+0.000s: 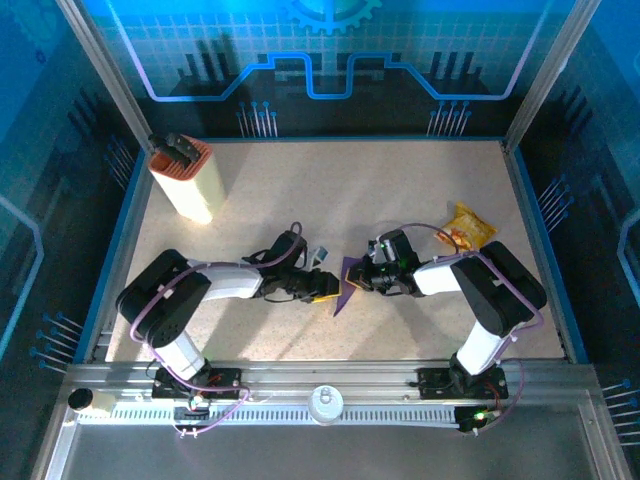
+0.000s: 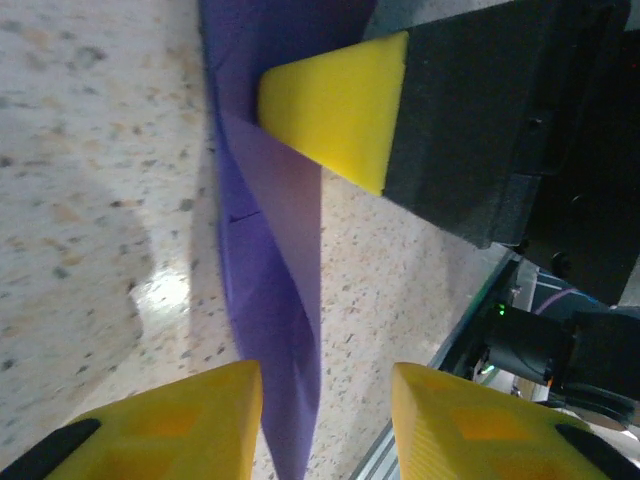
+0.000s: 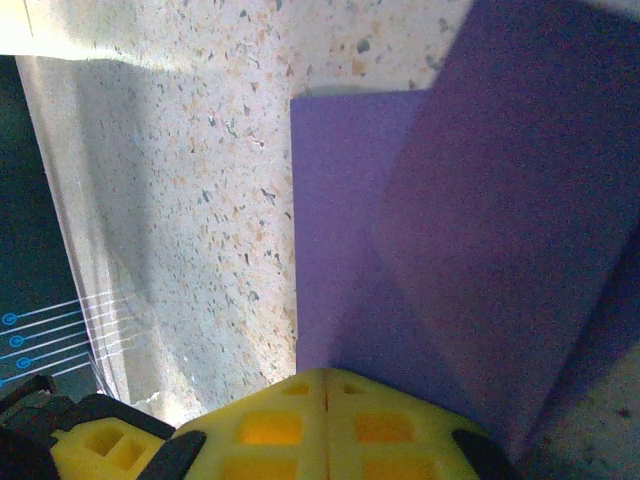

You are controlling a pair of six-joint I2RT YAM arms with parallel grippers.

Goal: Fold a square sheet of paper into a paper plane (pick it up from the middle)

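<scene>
From above, the thin purple sheet of paper [image 1: 346,295], creased into a narrow, pointed shape, lies on the speckled beige bench [image 1: 400,180] about midway between the left and right edges, nearer the near edge than the far one. Its tip points towards the near edge. The left arm bends out towards the left edge and its forearm reaches back in, so the left claw [image 1: 324,291] lies just beside the sheet. The right arm mirrors it, with the right claw [image 1: 368,280] at the sheet's other side. A tall cream-and-orange box [image 1: 185,178] stands near the far left corner. A crinkly yellow-orange snack packet [image 1: 468,228] lies near the right edge.

In the left wrist view, the purple sheet of paper [image 2: 270,300] runs as a long strip with a diagonal crease and one flap lying over the other. The left claw [image 2: 325,425] is released: its yellow fingers [image 2: 150,425] stand apart, and the strip passes between them. The right claw's yellow tip [image 2: 335,105] sits on the sheet's far end.

In the right wrist view, the sheet [image 3: 400,230] shows a flat paler layer and a darker, raised flap. The right claw [image 3: 327,425] is clenched on the sheet, its pads pressed together.
</scene>
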